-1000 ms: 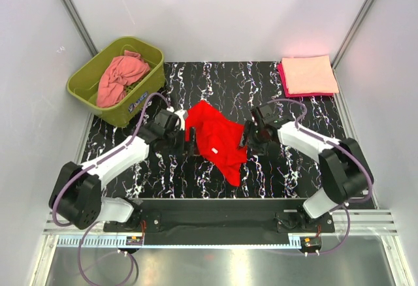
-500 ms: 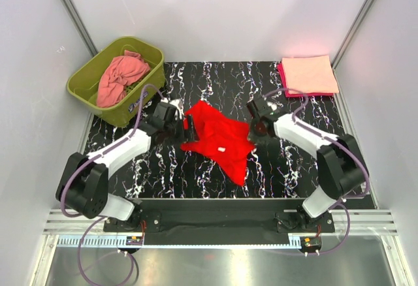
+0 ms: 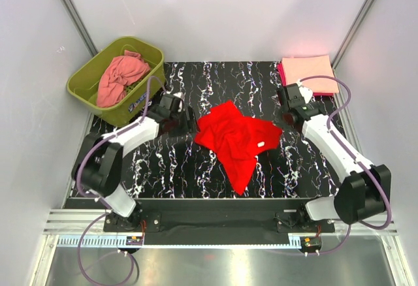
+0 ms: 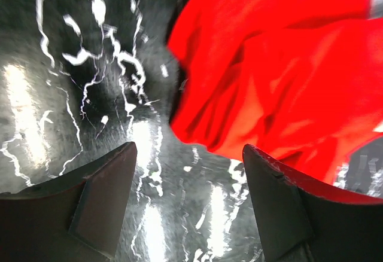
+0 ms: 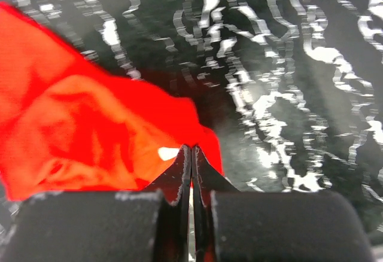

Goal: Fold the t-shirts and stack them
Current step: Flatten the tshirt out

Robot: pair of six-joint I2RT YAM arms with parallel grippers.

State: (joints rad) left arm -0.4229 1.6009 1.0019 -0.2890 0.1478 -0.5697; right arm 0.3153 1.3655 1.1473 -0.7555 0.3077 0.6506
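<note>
Red t-shirt [image 3: 235, 136] dragged rightward, pinched in right claw [image 5: 191, 149]

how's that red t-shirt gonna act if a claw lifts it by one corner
Probably floppy: the red t-shirt lies crumpled in soft folds, so it would likely drape and hang. Its thin creased cloth suggests little weight. On the glossy table it may slide and bunch rather than stay flat when pushed.
</note>
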